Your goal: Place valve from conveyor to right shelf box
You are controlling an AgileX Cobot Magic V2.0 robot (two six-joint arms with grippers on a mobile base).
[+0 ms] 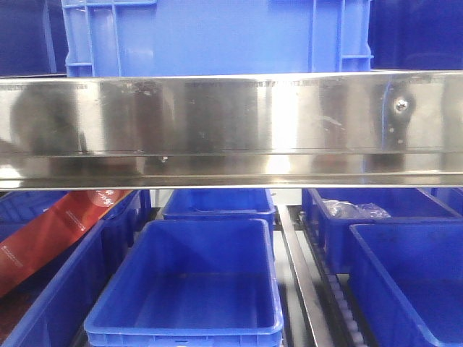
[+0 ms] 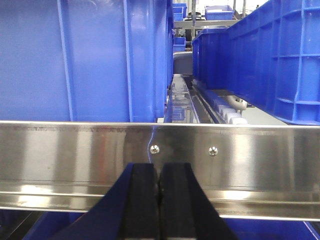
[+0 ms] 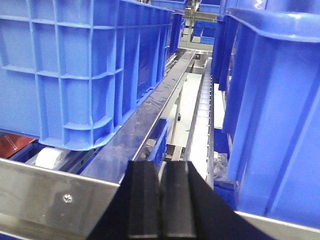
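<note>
The conveyor and the valve are out of view in all views. My left gripper is shut with its black pads pressed together and nothing between them, right in front of a steel shelf rail. My right gripper is also shut and empty, over a steel rail between two blue shelf boxes. The blue box on the right stands close beside it. In the front view an open blue box sits at the lower right of the shelf. Neither gripper shows in the front view.
A wide steel shelf rail crosses the front view with a blue crate above it. Below stand an empty blue bin, a bin with clear plastic bags and a red package. Roller tracks run between boxes.
</note>
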